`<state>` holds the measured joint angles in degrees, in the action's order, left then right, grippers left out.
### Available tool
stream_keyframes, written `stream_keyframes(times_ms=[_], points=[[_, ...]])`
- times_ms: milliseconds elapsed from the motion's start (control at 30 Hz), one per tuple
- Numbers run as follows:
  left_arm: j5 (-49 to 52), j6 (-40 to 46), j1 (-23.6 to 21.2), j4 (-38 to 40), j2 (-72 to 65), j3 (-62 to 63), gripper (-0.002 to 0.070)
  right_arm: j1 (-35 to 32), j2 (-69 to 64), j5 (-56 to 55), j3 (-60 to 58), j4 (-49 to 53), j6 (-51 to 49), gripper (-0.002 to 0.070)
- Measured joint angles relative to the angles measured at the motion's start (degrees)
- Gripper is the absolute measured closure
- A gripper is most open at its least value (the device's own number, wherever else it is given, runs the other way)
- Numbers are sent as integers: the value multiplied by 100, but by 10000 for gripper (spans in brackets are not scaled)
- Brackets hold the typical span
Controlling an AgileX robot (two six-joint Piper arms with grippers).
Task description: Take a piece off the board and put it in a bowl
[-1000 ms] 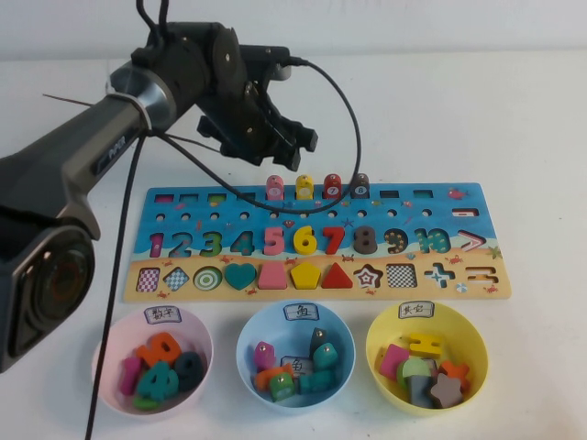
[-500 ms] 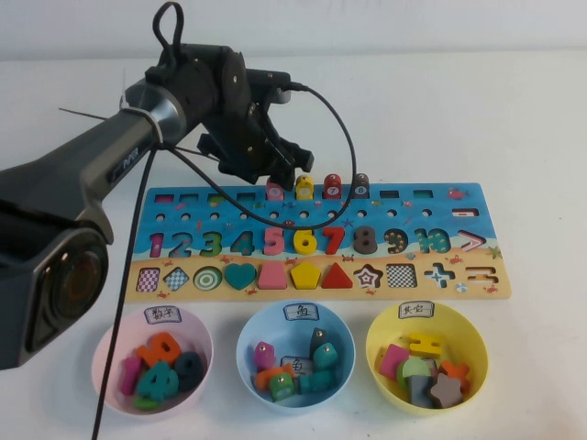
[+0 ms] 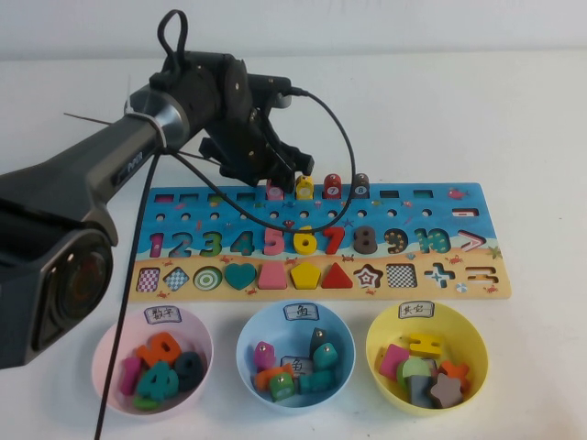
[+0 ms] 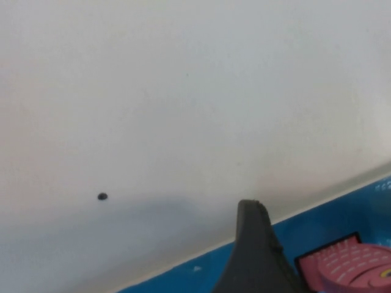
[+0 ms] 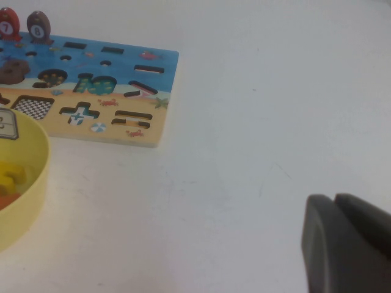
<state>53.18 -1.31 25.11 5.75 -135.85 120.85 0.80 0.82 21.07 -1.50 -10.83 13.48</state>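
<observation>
Lowering since a second ago, the left gripper (image 3: 278, 176) sets parted jaws around the piece (image 3: 274, 192); right gripper (image 5: 348, 244) jaws together.

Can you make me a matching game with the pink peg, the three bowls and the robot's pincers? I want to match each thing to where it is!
Things:
1. pink peg
2. light blue bowl
3. yellow bowl
4. left pincer
5. right pincer

Places:
A. middle of the bowl row
B. over plain table, beside the board's far-right end
C. standing on the board's back row
D. bowl nearest the robot's right
E. just above the pink peg, open

Pairs: 1-C, 2-A, 3-D, 4-E, 5-B
</observation>
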Motion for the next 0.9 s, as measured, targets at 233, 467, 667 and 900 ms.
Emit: stream_keyframes(times_ms=[233, 467, 667, 900], points=[[-35, -53, 0, -122, -3, 0, 275, 0, 0, 0, 0, 0, 0, 694], [-44, -198, 0, -243, -3, 0, 300, 0, 0, 0, 0, 0, 0, 694], [-79, -197, 0, -243, -3, 0, 323, 0, 0, 0, 0, 0, 0, 694], [-79, -263, 0, -243, -3, 0, 351, 0, 0, 0, 0, 0, 0, 694]])
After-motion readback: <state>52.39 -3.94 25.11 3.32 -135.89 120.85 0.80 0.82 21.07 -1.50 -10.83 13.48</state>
